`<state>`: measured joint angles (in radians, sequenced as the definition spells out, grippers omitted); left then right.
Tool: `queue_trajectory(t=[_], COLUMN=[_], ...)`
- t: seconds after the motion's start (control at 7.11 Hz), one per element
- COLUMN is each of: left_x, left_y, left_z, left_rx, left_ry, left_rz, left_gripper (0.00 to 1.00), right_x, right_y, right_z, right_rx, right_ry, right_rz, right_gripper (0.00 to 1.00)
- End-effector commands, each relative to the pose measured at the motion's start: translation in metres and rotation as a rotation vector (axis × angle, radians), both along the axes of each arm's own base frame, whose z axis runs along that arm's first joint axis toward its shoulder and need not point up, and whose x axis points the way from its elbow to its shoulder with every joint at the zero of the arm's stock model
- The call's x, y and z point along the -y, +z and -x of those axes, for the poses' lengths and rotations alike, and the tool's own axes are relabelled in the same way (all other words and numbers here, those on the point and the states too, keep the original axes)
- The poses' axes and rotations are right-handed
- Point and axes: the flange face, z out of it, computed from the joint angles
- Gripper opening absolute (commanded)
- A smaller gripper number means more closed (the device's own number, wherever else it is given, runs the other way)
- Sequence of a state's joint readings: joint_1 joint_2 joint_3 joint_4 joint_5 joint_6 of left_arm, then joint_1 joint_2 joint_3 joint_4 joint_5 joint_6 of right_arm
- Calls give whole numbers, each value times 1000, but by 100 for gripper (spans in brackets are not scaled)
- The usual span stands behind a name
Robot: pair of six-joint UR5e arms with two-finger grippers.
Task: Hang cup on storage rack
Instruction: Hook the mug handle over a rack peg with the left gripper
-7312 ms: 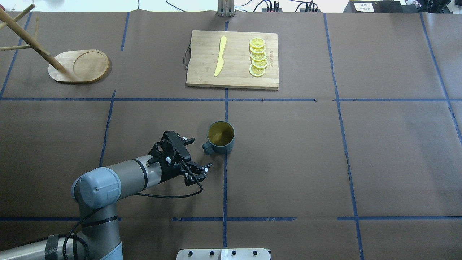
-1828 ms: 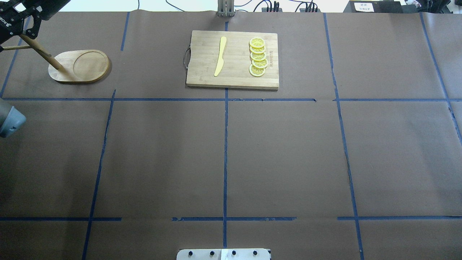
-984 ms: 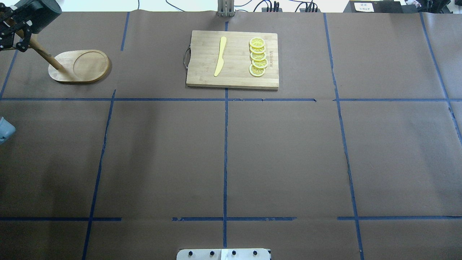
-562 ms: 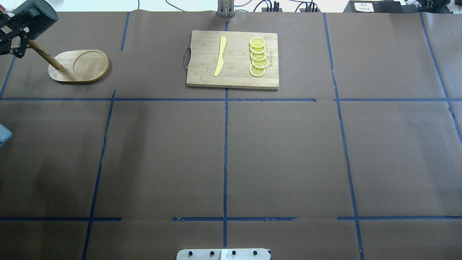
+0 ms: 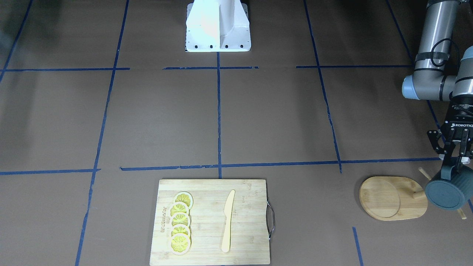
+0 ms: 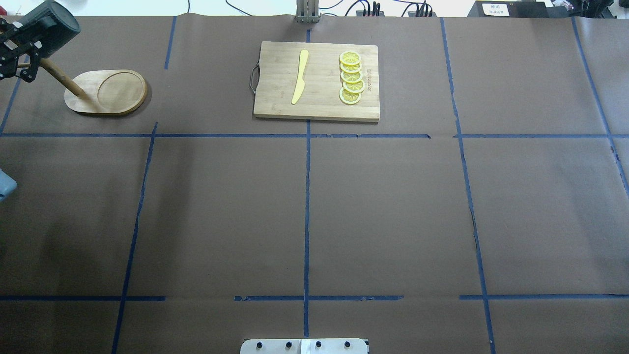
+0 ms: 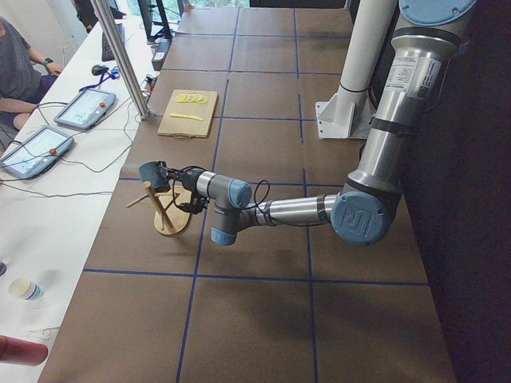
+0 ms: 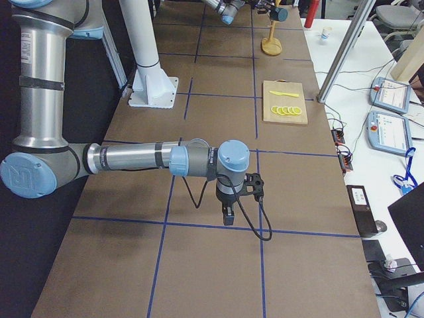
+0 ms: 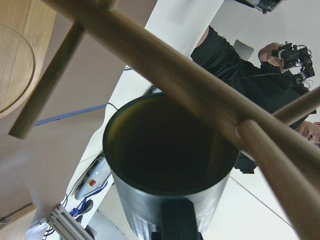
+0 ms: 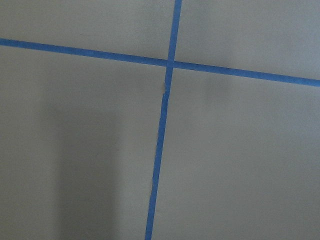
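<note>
Left gripper clamped on handle of the cup, lower right of front view, among storage rack pegs; cup on its side, long axis approx. level, mouth toward gripper; right gripper: can't tell.

My left arm stretches far out, left hand clamped on the cup by its handle, while my right arm extends high over the desk, right hand pointing down.
</note>
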<state>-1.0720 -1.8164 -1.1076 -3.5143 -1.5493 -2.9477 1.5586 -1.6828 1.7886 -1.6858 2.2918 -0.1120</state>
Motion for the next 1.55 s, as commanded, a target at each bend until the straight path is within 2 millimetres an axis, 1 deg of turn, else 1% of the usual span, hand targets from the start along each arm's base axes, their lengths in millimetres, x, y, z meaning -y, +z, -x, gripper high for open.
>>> queue_trajectory(t=[0.0,0.14,0.28,0.42,0.56,0.7,0.84,0.98,1.12,1.41], left_x=[0,0,-7,-26,-52,-86,-115,-131,-136,-131], left_y=[-2,-6,-12,-3,5,6,-3,-13,-20,-21], left_z=[0,2,9,20,33,52,68,74,67,60], left_rx=[-1,-6,-28,-45,-60,-78,-84,-20,166,477], left_ry=[0,0,-7,-8,-7,-8,-10,-6,31,6], left_rz=[-4,-14,-55,-87,-115,-149,-172,-237,-360,-522], left_gripper=[100,100,100,100,100,100,100,100,100,100], right_x=[0,0,0,0,1,1,1,1,2,2], right_y=[0,0,1,0,-1,-1,-1,-1,-1,0], right_z=[0,0,0,0,0,0,0,0,0,0], right_rx=[0,1,0,0,0,0,0,0,0,0], right_ry=[0,0,0,0,0,0,0,0,0,0], right_rz=[0,0,1,0,-2,-2,-2,-2,-3,0], right_gripper=[100,100,100,100,100,100,100,100,100,100])
